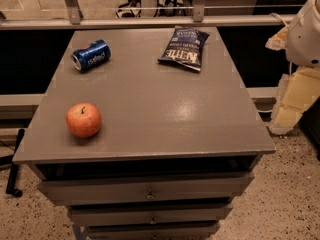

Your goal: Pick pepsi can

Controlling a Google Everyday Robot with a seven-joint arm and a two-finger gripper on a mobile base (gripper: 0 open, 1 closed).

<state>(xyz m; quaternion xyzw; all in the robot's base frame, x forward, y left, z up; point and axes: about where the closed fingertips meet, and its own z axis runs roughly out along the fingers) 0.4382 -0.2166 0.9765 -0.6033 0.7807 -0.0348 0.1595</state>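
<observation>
Hanging at the right edge of the view, off beyond the worktop's (165, 109) right side, the gripper (290, 111) shows as pale cream parts below a white rounded arm housing (306, 31); whether it is spread or closed does not show. It holds nothing and touches nothing on the worktop.

The pepsi can (91, 55) lies on its side at the far left corner, one silver end turned toward the near left, well apart from the gripper. A dark chip bag (183, 48) lies at the far right; an apple (83, 119) sits near the front left.

I judge the reach not yet begun. The next move calls for crossing the whole worktop, passing the bag, and closing across the can's round body without rolling it.
</observation>
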